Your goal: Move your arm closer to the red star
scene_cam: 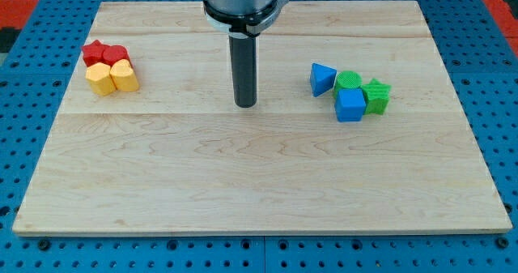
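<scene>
The red star (95,52) lies near the board's left edge, touching a second red block (116,56) on its right. Two yellow blocks, a pentagon-like one (100,78) and a heart-like one (125,76), sit just below them in one tight cluster. My tip (245,104) rests on the wooden board near its middle, well to the right of the red star and slightly lower in the view. It touches no block.
A second cluster lies at the right: a blue triangle (322,78), a green round block (349,81), a blue cube (350,105) and a green star (376,95). The wooden board (259,184) sits on a blue perforated table.
</scene>
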